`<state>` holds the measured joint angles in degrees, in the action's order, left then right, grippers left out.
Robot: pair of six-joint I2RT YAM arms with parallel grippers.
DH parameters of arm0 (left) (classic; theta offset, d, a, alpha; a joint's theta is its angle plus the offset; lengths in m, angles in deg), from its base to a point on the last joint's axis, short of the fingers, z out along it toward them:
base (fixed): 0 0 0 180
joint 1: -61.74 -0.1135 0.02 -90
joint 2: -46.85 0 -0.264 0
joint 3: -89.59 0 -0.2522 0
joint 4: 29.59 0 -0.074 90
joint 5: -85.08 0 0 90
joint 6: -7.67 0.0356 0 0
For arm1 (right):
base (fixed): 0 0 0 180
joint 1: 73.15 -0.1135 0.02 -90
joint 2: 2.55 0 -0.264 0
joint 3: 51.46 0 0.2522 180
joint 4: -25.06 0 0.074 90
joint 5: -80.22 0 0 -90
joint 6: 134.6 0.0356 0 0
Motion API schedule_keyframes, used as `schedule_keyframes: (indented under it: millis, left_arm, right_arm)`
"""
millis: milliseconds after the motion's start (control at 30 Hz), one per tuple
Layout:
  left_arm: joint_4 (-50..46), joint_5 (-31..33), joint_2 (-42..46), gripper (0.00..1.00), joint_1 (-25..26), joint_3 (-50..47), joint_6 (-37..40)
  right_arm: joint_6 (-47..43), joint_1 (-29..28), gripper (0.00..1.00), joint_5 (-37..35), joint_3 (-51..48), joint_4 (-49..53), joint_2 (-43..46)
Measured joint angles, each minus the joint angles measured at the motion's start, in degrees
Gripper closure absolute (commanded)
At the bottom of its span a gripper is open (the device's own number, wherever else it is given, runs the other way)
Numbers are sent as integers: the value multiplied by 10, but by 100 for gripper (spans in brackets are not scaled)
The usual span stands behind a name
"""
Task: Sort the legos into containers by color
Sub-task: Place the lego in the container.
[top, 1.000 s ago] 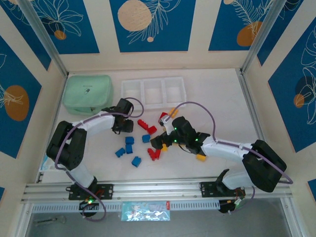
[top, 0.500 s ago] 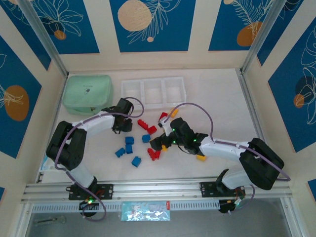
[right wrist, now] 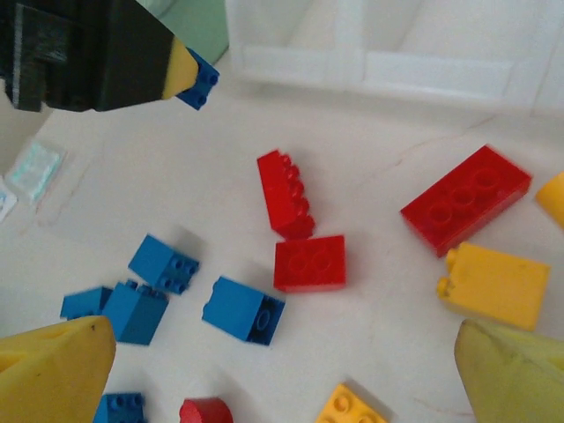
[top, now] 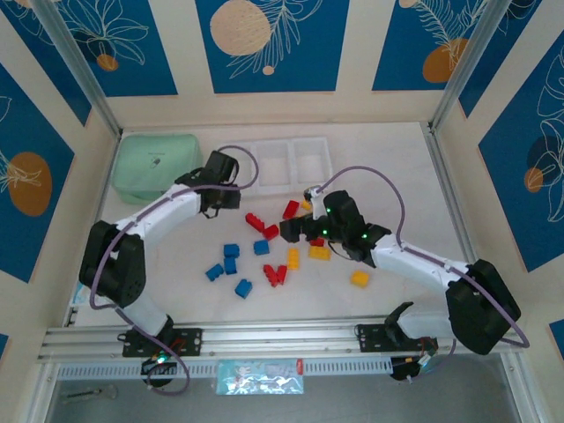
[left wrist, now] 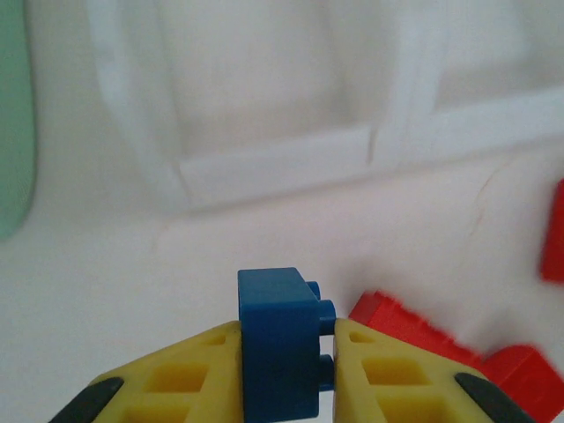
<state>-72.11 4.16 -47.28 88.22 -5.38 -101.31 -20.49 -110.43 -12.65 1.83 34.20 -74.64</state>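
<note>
From above, the left gripper (top: 220,201) hovers at 7 o'clock of the containers (top: 292,163), and loose legos (top: 231,264) dot the counter (top: 397,167). On the left wrist, the jaws pinch a blue lego (left wrist: 278,352), with the containers at 12 o'clock. On the right wrist, the right gripper (right wrist: 282,352) gapes wide and holds nothing.

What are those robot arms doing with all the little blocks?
It's a color-sorting job. The left hand pinches a blue brick close to the white bins. The right hand hangs wide open over the loose red, blue and yellow bricks on the table, holding nothing. As far as the bins can be seen, they look empty.
</note>
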Motion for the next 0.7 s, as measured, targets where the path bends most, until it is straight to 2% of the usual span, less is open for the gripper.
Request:
schedule_keyframes:
  millis: [200, 467, 567, 700]
  left_arm:
    - [13, 20, -80, 74, -5, 115, 0]
    - [10, 57, -203, 71, -21, 216, -2]
    - [7, 61, -223, 58, -28, 228, -4]
    - [4, 56, -224, 51, -30, 231, -3]
  right_arm:
    - [26, 14, 1, 3, 37, 34, 0]
    - [41, 21, 1, 19, 49, 51, -4]
    - [43, 21, 1, 23, 50, 58, -4]
    - [44, 22, 1, 29, 51, 67, -3]
